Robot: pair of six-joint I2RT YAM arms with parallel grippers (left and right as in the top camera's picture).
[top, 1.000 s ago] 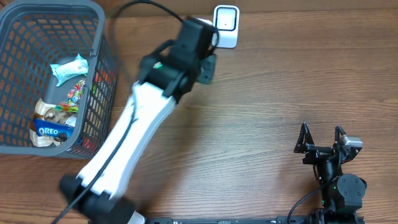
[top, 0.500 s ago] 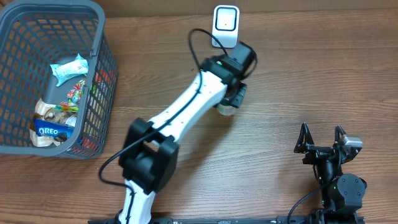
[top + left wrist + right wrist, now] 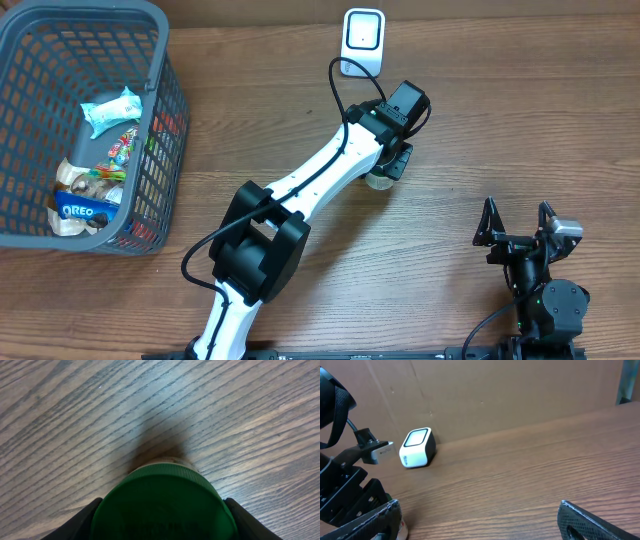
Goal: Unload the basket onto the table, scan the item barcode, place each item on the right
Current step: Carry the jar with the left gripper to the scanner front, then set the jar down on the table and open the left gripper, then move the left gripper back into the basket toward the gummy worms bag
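Note:
The item is a small pale container with a green lid. That lid fills the bottom of the left wrist view, held between the two black fingers of my left gripper, which is shut on it just above the wood. From overhead, the left gripper sits in front of and slightly right of the white barcode scanner, with the container's pale body showing below it. The scanner stands upright at the table's back edge. My right gripper rests open and holds nothing at the front right; its barcode is not visible.
A grey mesh basket at the far left holds several snack packs, including an Oreo pack. A brown cardboard wall backs the table behind the scanner. The left arm stretches diagonally across the table's middle.
The left arm has swung right from over the scanner's left side and come down, carrying the container to a spot in front of the scanner. The right arm has not moved.

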